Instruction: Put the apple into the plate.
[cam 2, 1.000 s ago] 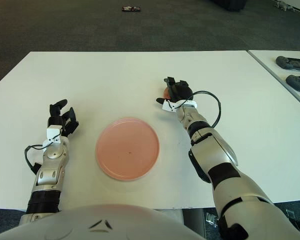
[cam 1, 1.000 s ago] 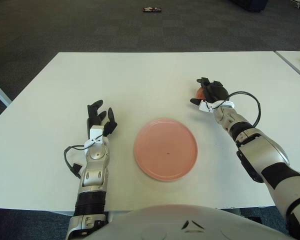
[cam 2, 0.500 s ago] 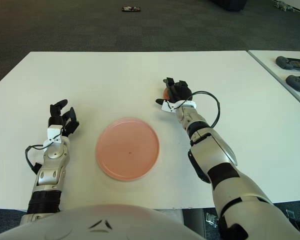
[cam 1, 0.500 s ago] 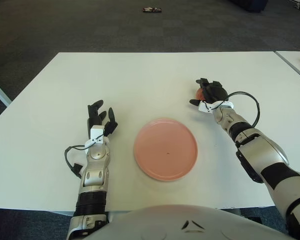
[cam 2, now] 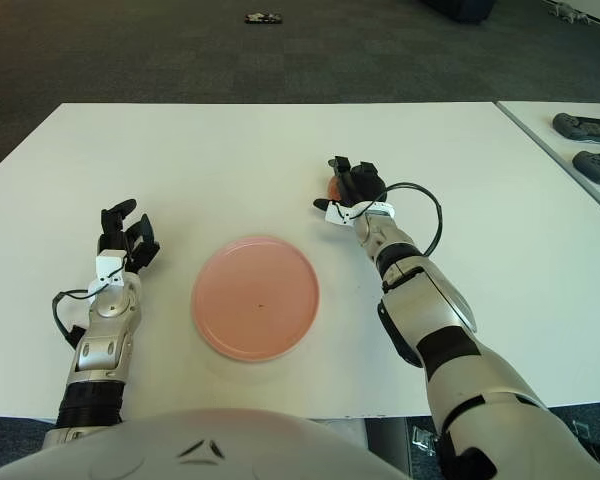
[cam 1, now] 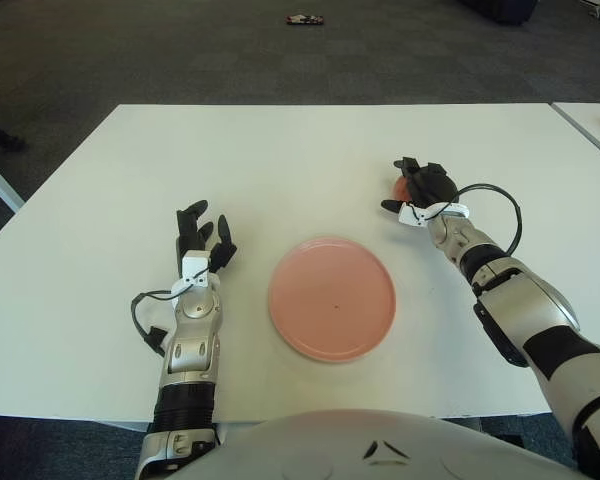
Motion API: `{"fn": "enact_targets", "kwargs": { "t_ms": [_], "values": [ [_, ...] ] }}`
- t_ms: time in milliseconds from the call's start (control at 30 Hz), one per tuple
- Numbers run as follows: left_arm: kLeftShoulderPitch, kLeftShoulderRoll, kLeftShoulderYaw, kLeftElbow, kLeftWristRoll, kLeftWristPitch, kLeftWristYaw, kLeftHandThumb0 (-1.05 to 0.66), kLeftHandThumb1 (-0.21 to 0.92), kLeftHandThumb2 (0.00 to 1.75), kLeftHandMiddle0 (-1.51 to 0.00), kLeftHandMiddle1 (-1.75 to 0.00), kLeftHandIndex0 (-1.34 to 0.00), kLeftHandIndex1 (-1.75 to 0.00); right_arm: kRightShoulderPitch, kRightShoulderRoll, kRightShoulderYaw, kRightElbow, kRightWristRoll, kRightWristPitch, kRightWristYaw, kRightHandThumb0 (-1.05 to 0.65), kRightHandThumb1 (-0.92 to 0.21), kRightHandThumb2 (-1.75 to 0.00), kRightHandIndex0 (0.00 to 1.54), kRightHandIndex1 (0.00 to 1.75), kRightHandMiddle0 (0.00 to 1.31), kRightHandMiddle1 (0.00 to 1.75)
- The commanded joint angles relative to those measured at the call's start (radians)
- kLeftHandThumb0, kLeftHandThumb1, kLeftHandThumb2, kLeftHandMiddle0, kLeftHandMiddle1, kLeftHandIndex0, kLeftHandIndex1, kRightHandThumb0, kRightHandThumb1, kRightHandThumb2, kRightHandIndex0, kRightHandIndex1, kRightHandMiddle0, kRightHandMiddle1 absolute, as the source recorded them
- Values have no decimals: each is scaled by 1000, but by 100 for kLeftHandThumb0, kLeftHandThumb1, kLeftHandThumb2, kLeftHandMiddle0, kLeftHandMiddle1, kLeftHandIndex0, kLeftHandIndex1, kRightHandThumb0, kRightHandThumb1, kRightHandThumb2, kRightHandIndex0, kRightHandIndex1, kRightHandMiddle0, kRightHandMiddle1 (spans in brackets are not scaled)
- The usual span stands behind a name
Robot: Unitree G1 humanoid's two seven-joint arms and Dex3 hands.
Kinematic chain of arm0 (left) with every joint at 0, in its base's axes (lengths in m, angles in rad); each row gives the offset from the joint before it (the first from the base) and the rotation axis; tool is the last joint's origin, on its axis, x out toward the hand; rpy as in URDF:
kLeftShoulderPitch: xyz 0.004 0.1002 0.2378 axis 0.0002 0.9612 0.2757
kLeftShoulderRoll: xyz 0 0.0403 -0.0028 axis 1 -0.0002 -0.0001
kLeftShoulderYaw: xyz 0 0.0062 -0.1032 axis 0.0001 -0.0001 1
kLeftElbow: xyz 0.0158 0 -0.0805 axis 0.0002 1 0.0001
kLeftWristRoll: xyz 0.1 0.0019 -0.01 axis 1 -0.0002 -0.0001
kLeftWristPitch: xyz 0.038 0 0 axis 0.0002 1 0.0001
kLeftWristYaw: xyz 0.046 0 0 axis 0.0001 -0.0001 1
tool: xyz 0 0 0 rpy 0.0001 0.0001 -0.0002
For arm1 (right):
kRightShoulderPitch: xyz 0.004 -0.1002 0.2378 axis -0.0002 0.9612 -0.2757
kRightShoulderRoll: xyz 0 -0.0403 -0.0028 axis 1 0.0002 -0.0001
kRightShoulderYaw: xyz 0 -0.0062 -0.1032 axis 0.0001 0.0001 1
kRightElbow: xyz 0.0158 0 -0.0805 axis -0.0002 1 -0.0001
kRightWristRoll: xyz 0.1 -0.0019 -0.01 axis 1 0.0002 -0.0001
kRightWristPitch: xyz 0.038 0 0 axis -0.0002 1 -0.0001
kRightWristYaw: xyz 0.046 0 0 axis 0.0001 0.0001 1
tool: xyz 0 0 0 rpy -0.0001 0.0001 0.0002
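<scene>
The desk (cam 1: 310,150) has a smooth, matt white top. The plate (cam 1: 331,297) looks like smooth pink plastic with a faint sheen. Both forearms are glossy silver metal or plastic, each robot hand matt black, over a dark, rough-looking carpeted floor (cam 1: 180,50).

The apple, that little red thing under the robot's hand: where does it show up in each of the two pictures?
Left eye view: the apple peeks out right of centre, mostly covered by the right hand.
Right eye view: the apple sits nearer the middle, just right of centre, under the same hand.
Shared landmark: the pink plate lies nearer the robot and to the apple's left in both; the left hand shows left of it.
</scene>
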Motion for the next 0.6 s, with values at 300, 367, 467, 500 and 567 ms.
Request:
{"fn": "enact_targets", "kwargs": {
  "t_ms": [300, 367, 467, 500, 567],
  "values": [
    [9, 9, 2, -1, -1, -10, -1, -69, 92, 78, -32, -51, 0, -94, 45, -19, -15, 22, 10, 24, 22, -77, -92, -53, 9, 64, 0, 69],
    [10, 9, 2, -2, -1, -10, -1, -69, 92, 78, -32, -51, 0, -94, 48, -21, -17, 23, 11, 23, 23, -77, -92, -53, 9, 63, 0, 69],
    [12, 8, 1, -6, 0, -6, 1, -68, 92, 78, -32, -51, 0, -94, 51, -23, -20, 24, 12, 23, 29, -77, -92, -53, 8, 63, 0, 69],
    [12, 8, 1, -6, 1, -6, 1, -68, 92, 78, -33, -51, 0, -94, 51, -23, -21, 24, 12, 23, 30, -77, -92, -53, 7, 63, 0, 69],
    [12, 8, 1, -7, 0, -2, 0, -68, 92, 78, -33, -51, 0, -94, 53, -25, -22, 24, 11, 21, 32, -77, -92, -52, 7, 63, 0, 69]
  ]
}}
